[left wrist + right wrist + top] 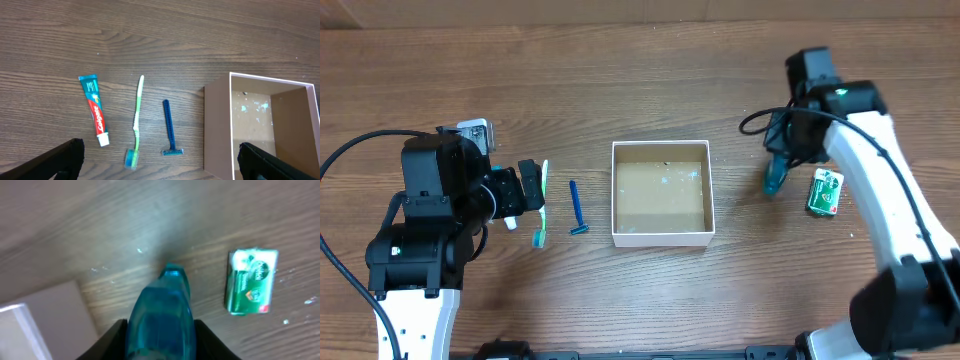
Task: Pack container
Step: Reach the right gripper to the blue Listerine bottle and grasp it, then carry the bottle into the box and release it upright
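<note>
The container [661, 235], a shallow square box with white walls and a brown floor, sits mid-table and is empty; its near wall shows in the left wrist view [216, 130]. My right gripper [782, 160] is shut on a translucent blue bottle [162, 315], held right of the container [45, 325]. A green soap box [824, 192] lies further right, also in the right wrist view [250, 281]. My left gripper [525, 190] is open above a toothpaste tube [95, 110], a green toothbrush [136, 120] and a blue razor [169, 127], left of the container.
The table is brown wood. The toothbrush [542, 210] and razor [576, 208] lie parallel between the left arm and the container. A black cable loops at the left edge and another hangs by the right arm.
</note>
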Controlling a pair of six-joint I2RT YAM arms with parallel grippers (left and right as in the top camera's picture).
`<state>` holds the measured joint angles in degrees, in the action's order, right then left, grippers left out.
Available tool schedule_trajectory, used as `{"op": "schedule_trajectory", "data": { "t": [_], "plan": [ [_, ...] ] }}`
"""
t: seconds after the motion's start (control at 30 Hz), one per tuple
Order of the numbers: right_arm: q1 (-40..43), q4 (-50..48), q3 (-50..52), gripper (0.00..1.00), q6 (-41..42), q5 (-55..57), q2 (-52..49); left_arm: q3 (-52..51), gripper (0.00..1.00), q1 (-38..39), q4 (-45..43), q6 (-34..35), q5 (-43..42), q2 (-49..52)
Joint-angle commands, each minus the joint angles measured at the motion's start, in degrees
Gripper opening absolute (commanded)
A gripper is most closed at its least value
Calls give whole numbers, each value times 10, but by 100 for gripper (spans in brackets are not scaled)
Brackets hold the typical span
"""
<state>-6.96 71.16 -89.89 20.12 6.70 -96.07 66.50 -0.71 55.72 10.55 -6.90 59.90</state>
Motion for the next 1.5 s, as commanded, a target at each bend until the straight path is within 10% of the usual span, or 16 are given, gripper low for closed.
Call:
{"op": "schedule_trajectory", "data": {
  "t": [0.0, 0.3, 0.83, 0.93, 1.27, 1.37, 1.47],
  "plan": [
    [-33, 51, -125, 4, -26, 5, 95, 16, 100, 4, -2, -7, -2, 1],
    [-315, 12, -166, 4, 47, 12, 46, 16, 100, 4, -2, -7, -2, 1],
    [-332, -80, -166, 5, 67, -25, -192, 16, 100, 4, -2, -7, -2, 1],
    [-332, -71, -166, 54, 67, -25, -192, 16, 100, 4, -1, -7, -2, 1],
    [-332, -37, -203, 71, -10, -3, -87, 16, 100, 4, -1, -8, -2, 1],
    [-311, -20, -238, 100, -22, 25, 1, 16, 100, 4, -2, -9, -2, 1],
    [-210, 28, -238, 100, 25, 51, 74, 16, 100, 4, -1, -16, -1, 1]
  ]
}}
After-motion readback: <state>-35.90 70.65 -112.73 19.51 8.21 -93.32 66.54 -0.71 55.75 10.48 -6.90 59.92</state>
